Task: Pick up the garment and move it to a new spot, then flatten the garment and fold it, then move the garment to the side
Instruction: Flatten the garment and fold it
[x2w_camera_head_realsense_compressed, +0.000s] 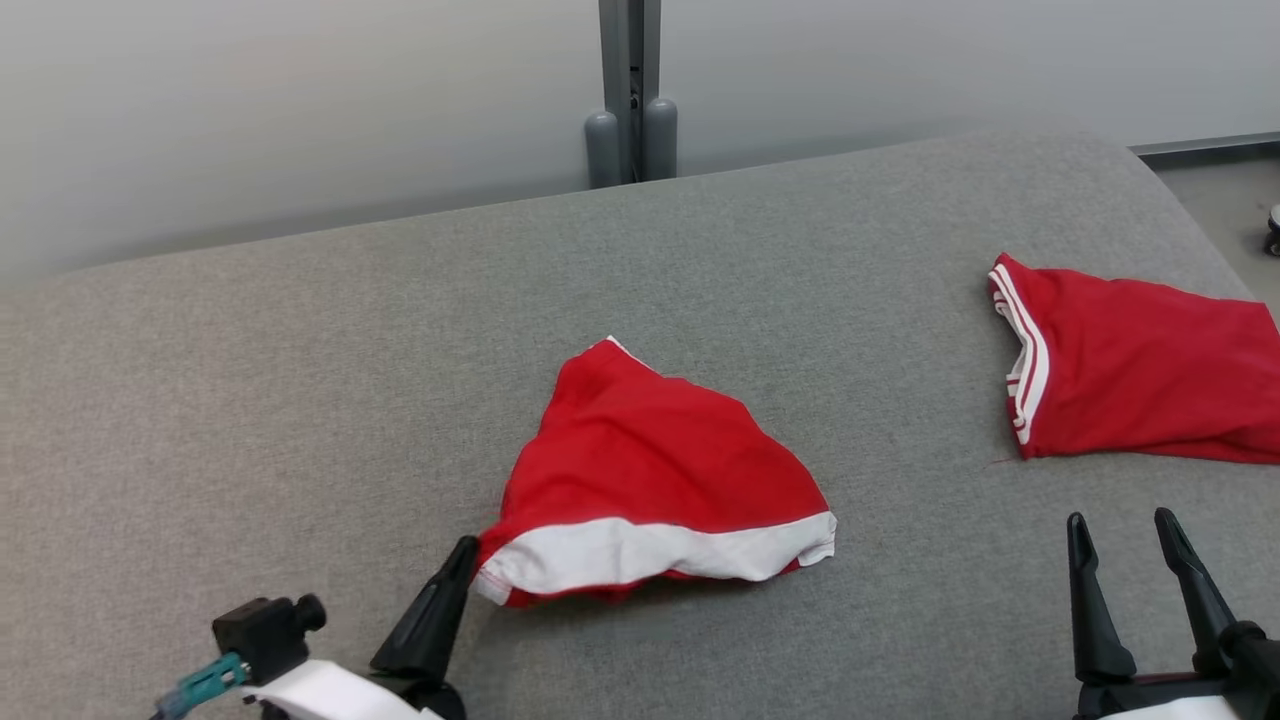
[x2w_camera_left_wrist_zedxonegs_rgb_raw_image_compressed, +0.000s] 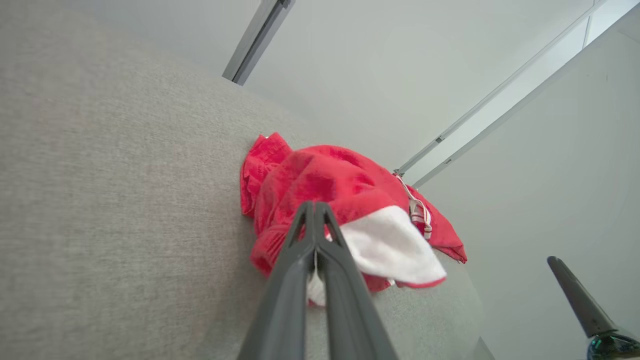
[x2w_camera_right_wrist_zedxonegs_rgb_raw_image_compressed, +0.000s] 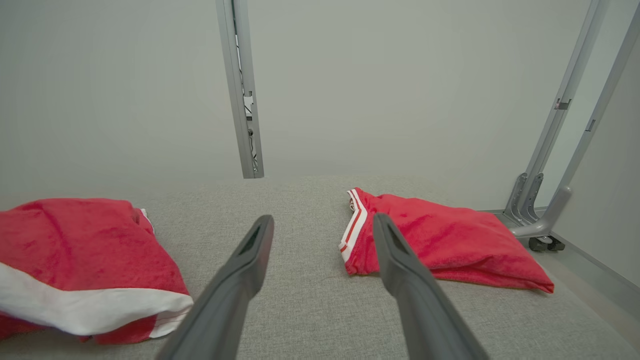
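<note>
The left hand (x2w_camera_head_realsense_compressed: 462, 552) is clenched on the white-hemmed corner of the red garment (x2w_camera_head_realsense_compressed: 650, 470). The garment lies crumpled on the table (x2w_camera_head_realsense_compressed: 300, 400), just ahead and to the right of that hand. The right hand (x2w_camera_head_realsense_compressed: 1120, 520) is released and holds nothing; a second red garment (x2w_camera_head_realsense_compressed: 1140, 390) lies beyond it. Judged status: grasp made. Relocating, flattening, folding and moving aside remain outstanding.

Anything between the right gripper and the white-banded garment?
No: the grey padded surface between the right gripper and the white-banded garment is bare, as the head view shows.
</note>
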